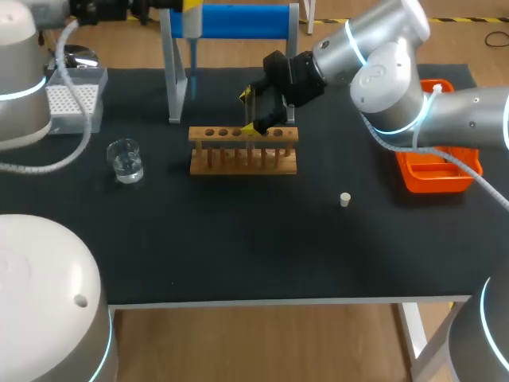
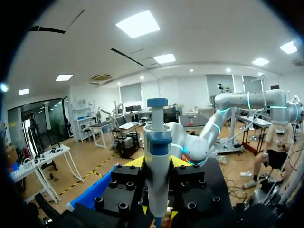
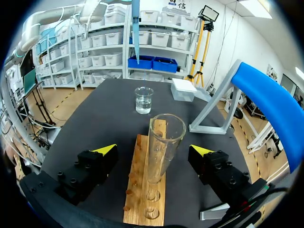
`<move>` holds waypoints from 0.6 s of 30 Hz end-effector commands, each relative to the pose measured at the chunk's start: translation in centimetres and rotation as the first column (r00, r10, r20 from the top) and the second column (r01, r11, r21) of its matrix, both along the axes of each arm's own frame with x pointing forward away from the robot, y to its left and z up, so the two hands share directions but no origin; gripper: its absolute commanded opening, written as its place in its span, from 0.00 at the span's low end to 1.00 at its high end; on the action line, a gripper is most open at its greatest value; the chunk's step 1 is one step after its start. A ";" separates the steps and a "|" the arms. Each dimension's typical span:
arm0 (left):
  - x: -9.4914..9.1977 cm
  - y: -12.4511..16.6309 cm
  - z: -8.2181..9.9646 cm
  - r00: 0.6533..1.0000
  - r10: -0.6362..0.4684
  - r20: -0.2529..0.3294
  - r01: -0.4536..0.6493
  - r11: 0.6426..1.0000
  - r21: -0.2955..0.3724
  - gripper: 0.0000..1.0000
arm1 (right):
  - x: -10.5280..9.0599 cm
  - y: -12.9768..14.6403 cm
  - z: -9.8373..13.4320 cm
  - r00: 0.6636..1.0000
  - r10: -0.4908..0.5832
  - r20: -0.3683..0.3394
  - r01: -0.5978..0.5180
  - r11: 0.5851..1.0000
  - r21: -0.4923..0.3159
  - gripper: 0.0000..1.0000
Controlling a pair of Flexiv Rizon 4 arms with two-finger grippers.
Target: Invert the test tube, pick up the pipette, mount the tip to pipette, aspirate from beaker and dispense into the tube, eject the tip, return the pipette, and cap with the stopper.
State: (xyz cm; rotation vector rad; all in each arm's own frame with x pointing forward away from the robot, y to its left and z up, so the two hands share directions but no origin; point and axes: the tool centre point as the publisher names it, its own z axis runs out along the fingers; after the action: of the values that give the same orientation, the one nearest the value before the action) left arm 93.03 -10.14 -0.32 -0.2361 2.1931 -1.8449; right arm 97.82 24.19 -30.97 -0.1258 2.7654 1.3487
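My right gripper (image 3: 154,149) is hanging with fingers wide apart, the test tube (image 3: 164,135) standing upright in the wooden rack (image 3: 137,185) between them, untouched. My left gripper (image 2: 157,162) is clamping the pipette (image 2: 156,137).

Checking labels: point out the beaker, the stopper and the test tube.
beaker (image 1: 126,161), head view, glass wall.
stopper (image 1: 345,200), head view, its side.
test tube (image 3: 160,154), right wrist view, mid-wall.
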 end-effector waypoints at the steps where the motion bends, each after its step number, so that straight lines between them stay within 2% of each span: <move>1: 1.3 -2.2 0.7 0.999 -0.035 -0.012 0.035 0.999 0.004 0.00 | 0.0 -0.1 0.1 1.000 0.002 -0.002 -0.002 1.000 -0.003 1.00; 18: 2.0 -6.5 2.0 0.995 -0.101 -0.014 0.101 0.995 -0.012 0.00 | 0.0 -0.1 0.1 1.000 0.002 -0.002 -0.002 1.000 -0.003 1.00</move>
State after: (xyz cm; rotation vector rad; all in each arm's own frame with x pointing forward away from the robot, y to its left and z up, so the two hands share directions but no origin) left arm 94.39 -16.13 1.57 -0.1511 2.2391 -1.9103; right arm 97.81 24.19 -30.96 -0.1258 2.7653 1.3486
